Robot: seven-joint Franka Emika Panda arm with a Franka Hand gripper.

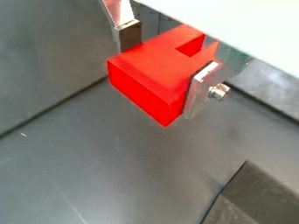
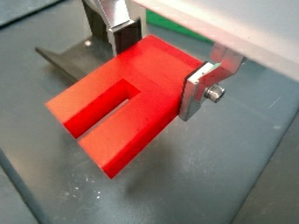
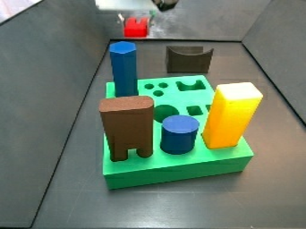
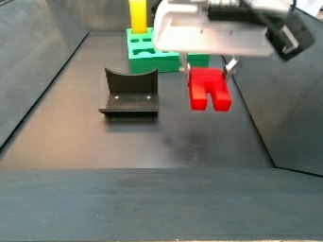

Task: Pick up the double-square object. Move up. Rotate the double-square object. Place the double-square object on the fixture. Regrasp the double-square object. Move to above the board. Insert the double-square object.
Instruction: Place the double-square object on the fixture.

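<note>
Surface: dark grey floor (image 4: 177, 142), walled.
Gripper (image 2: 163, 59): aloft, silver fingers (image 2: 201, 87) clamped on glossy red plastic double-square object (image 2: 117, 105).
Fixture (image 4: 128, 93): dark notched block, beside it below.
Board (image 3: 180, 161): bright-green square base, blocks standing.

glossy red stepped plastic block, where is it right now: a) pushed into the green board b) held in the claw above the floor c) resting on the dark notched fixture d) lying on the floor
b: the glossy red stepped plastic block hangs clamped between the silver fingers of the claw, clear of the floor, beside the dark notched fixture and away from the green board.
</note>
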